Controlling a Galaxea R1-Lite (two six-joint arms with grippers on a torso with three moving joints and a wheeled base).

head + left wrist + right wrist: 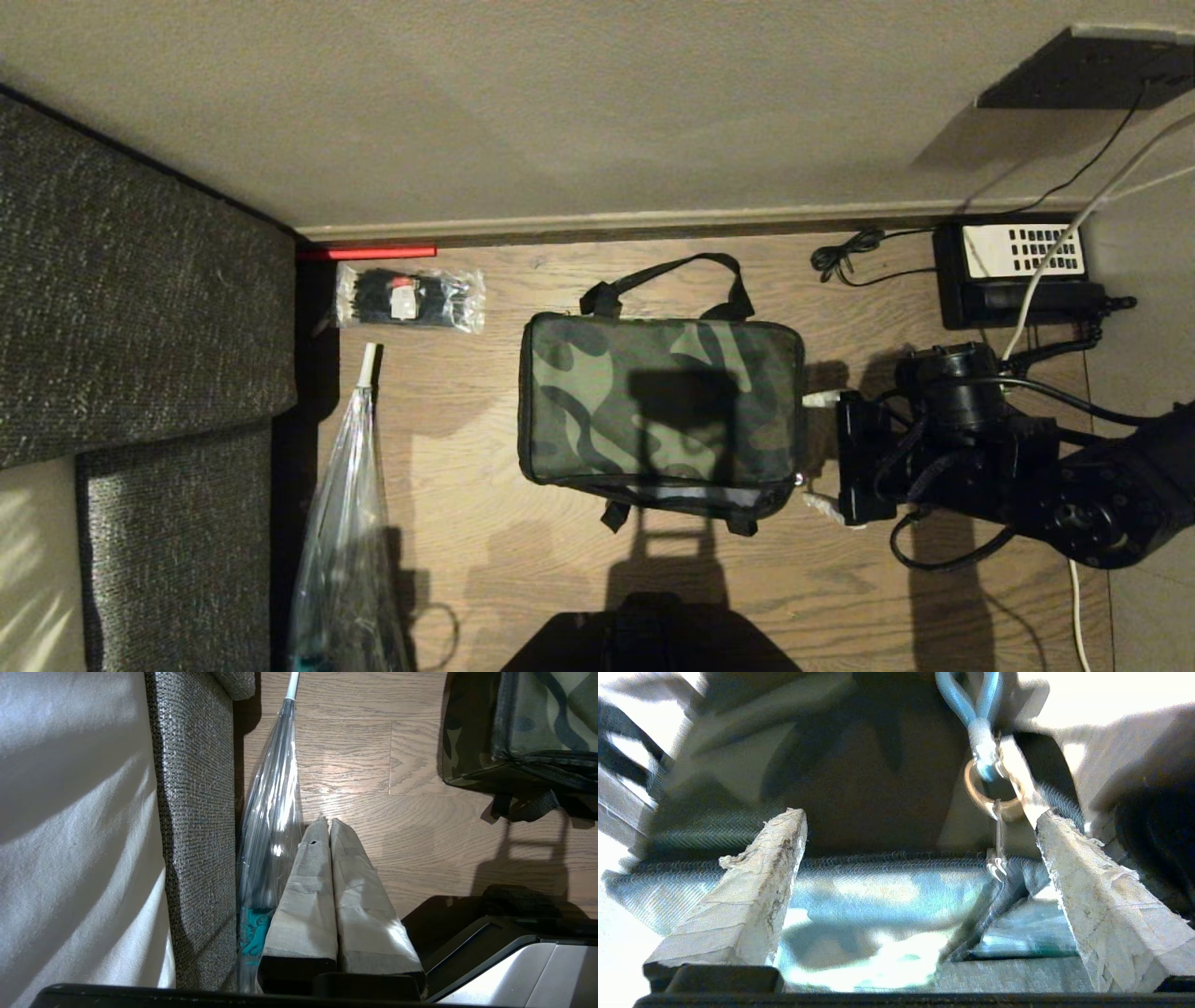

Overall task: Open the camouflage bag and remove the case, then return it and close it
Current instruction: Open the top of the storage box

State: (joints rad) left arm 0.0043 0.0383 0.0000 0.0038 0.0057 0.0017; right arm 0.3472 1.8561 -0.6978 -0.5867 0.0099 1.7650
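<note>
The boxy green-and-black camouflage fabric bag [661, 408] is lying shut on the wooden floor [485, 523] at the centre of the head view, its black webbing handles [667, 277] flopping toward twelve o'clock. The case is not showing anywhere.

The right gripper [822, 448] is hovering at three o'clock of the bag, just beside its end wall, with its jaws spread wide and grasping nothing. In the right wrist view the two pale taped fingers [752, 891] are standing well apart, framing the bag's end, and a metal ring zipper pull [990, 788] on a pale cord is hanging close to one finger.

The left gripper [327, 823] is sitting parked low near the grey woven sofa [196, 812], jaws pressed together on nothing, beside a folded clear plastic umbrella [350, 523] lying at nine o'clock of the bag.

A clear plastic packet of black ties [411, 299] is resting at ten o'clock, and a black desk phone with a white keypad [1018, 271] is sitting at two o'clock.
</note>
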